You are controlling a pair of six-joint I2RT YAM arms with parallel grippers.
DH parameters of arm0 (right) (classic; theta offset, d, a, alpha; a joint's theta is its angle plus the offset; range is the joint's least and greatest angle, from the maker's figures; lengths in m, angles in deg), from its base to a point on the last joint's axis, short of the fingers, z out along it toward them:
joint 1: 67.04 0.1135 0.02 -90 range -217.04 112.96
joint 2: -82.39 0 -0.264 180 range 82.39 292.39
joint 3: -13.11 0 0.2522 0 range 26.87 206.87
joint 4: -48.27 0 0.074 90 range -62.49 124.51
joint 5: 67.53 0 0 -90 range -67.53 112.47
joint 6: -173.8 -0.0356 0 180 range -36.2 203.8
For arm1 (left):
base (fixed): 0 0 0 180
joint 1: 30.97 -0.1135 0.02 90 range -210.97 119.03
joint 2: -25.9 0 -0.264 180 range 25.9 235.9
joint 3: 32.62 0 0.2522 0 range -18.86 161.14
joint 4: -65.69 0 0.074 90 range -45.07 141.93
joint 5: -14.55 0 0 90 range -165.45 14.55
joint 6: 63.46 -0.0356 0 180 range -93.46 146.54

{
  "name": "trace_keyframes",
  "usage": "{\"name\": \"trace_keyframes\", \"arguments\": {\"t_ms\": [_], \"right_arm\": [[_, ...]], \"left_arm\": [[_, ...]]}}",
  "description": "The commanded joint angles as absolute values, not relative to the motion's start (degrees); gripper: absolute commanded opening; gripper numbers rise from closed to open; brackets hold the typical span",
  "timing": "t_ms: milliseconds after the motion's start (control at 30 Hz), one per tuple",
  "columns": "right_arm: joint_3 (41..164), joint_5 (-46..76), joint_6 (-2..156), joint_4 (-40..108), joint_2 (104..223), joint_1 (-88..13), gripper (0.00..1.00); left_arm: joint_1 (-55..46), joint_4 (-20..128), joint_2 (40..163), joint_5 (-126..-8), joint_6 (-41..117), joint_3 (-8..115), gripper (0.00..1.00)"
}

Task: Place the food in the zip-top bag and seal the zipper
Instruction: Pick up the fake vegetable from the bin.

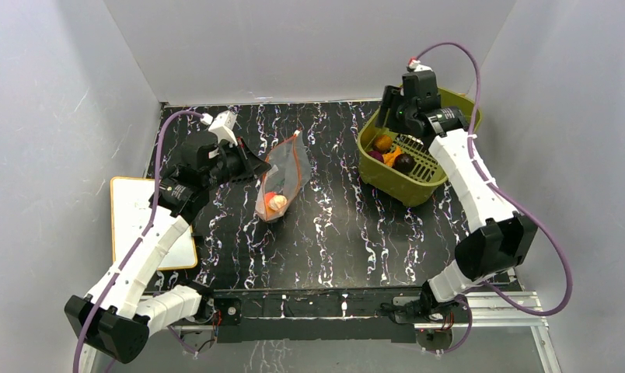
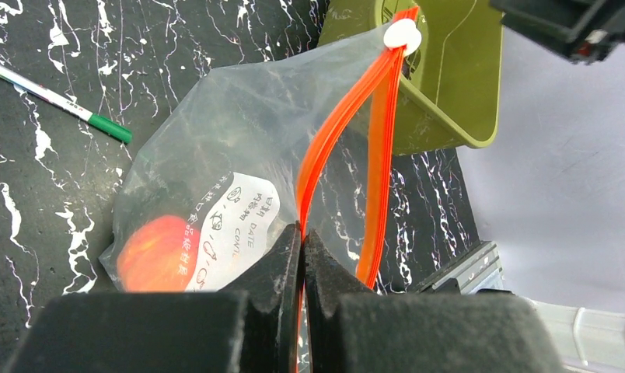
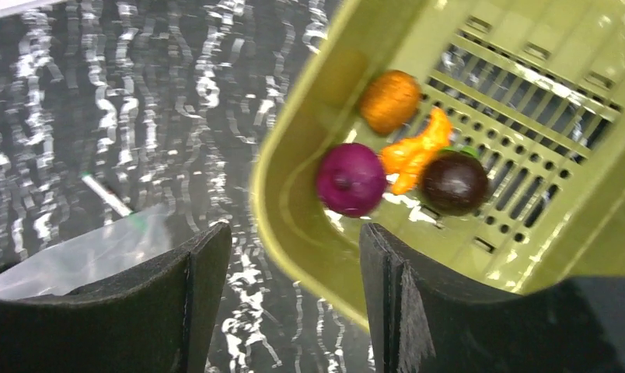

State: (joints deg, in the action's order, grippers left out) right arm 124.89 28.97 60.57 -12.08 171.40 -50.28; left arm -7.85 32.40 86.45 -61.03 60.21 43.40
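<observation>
Left claw: pressed together, pinching one red-orange strip of the zipper right at my fingertips. The other strip bows off to the right of the pinch, so the mouth gapes. The zip-top bag fans out ahead and to the left of my tips, with the peach piece inside, just left of the pinch. A white slider sits at the strip's far end. A pen lies beyond the bag, far left.

Right claw: partly open, empty, over the near wall of the green basket. Just past my tips sits a purple piece. Beyond it are an orange ball, an orange scrap and a dark round piece.
</observation>
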Motion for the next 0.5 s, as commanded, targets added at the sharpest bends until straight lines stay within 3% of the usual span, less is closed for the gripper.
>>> {"name": "trace_keyframes", "arguments": {"t_ms": [0, 300, 467], "right_arm": [[117.5, 26.9, 63.58, -2.47, 170.44, -57.71, 0.58], [113.07, 22.06, 57.99, 7.21, 180.0, -64.59, 0.59], [116.92, 20.15, 56.02, 10.35, 188.36, -66.59, 0.57]], "left_arm": [[-7.76, 31.51, 85.75, -60.53, 59.32, 46.68, 0.0], [-7.75, 30.74, 85.71, -59.84, 59.67, 46.1, 0.0], [-7.76, 30.32, 85.17, -60.0, 60.14, 45.78, 0.0]]}}
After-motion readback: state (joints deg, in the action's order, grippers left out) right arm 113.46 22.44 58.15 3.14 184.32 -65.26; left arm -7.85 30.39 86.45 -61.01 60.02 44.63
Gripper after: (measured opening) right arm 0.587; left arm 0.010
